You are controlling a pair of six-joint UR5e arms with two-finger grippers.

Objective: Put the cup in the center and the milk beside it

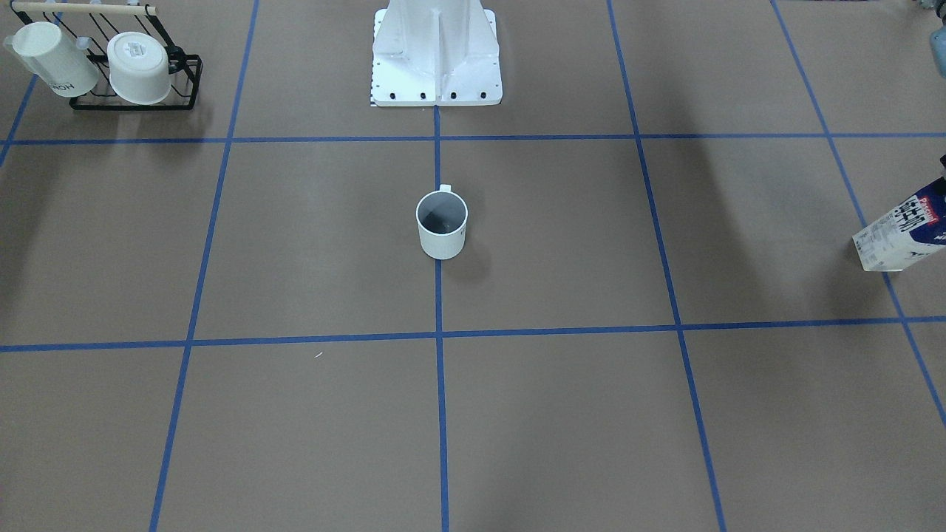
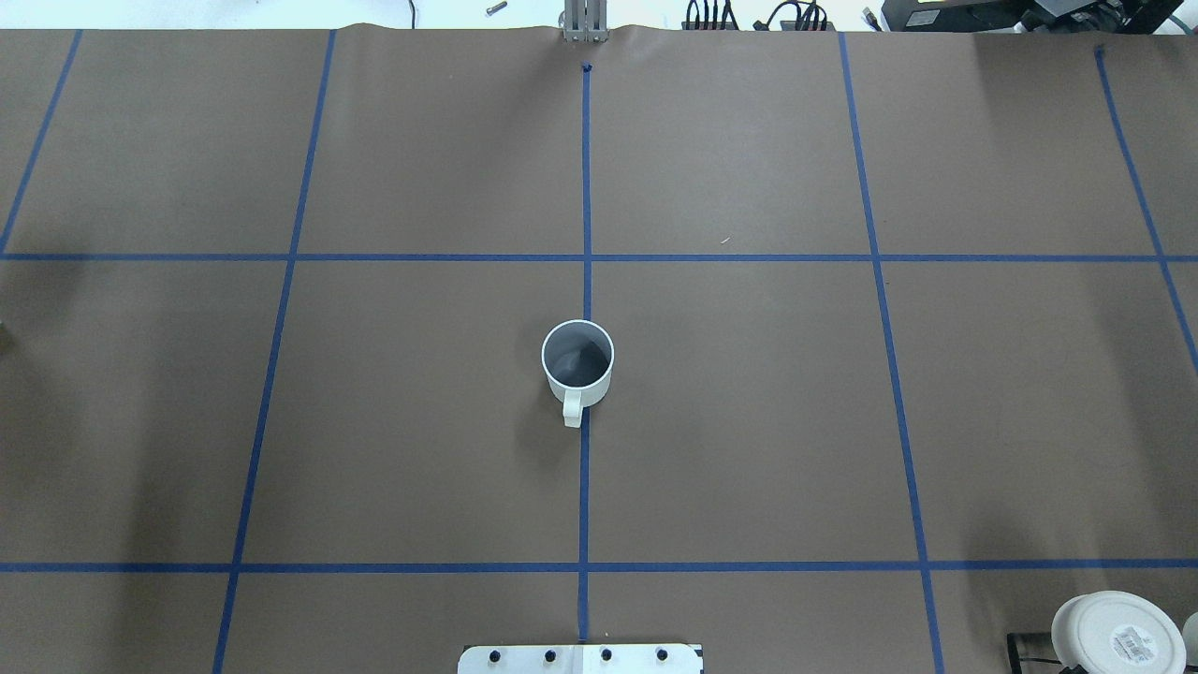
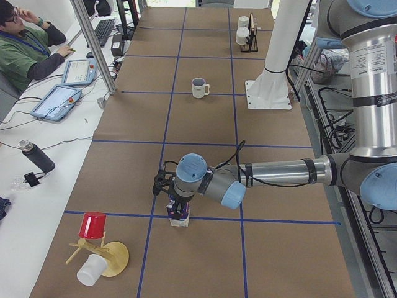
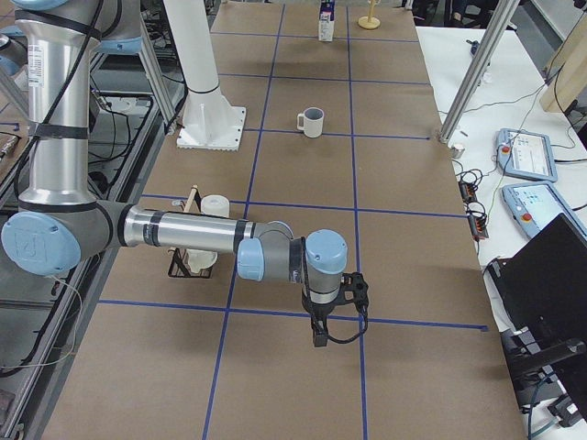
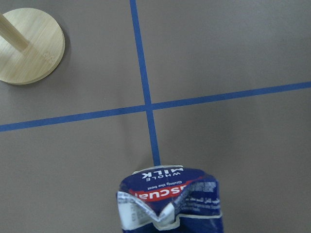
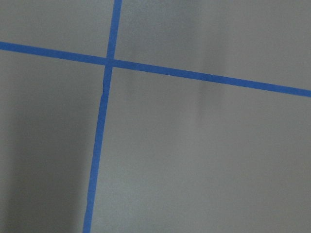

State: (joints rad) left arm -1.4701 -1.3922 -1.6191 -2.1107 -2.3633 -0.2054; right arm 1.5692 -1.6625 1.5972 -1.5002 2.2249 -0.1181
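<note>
The cup [image 1: 442,225] is a small white mug with a dark inside. It stands upright on the middle blue tape line, also seen from overhead [image 2: 577,365], handle toward the robot base. The milk [image 1: 905,229] is a dark-blue and white carton standing far out on the robot's left side. In the exterior left view my left gripper [image 3: 173,208] is right over the milk [image 3: 178,215]. The left wrist view shows only the carton's top [image 5: 170,201], no fingers, so I cannot tell its state. My right gripper [image 4: 318,337] hangs over bare table; it is open.
A black wire rack [image 1: 137,100] with two other white mugs stands near the robot base [image 1: 436,66] on the right-arm side. A wooden stand [image 3: 111,257] with a red cup and a white cup sits near the milk. An operator [image 3: 25,49] sits beside the table.
</note>
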